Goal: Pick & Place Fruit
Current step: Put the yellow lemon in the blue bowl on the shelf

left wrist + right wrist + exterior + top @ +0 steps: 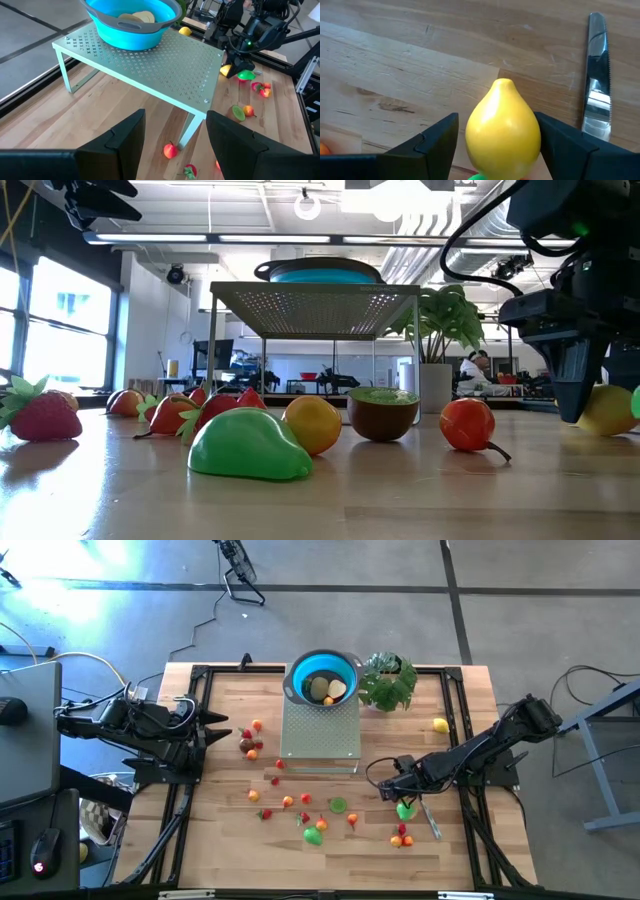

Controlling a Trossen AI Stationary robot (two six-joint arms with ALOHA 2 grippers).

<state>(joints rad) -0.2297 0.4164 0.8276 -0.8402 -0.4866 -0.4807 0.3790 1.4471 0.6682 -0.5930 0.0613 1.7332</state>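
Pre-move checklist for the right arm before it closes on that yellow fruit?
1. Yellow pear-shaped toy fruit centred between the right gripper fingers: ok.
2. Right gripper open: ok.
3. Fingers touching the fruit: cannot tell.
4. Slim silver knife outside the fingers, off to one side: ok.
5. Blue bowl on the perforated metal shelf has room, two pale pieces inside: ok.
6. Left gripper open, parked at the table's left, away from the bowl: ok.

Blue bowl (322,673) atop a perforated metal rack (320,730) at the wooden counter's (220,830) far edge, leafy potted plant (388,682) just beside, silver knife (596,75) flat on the wood.
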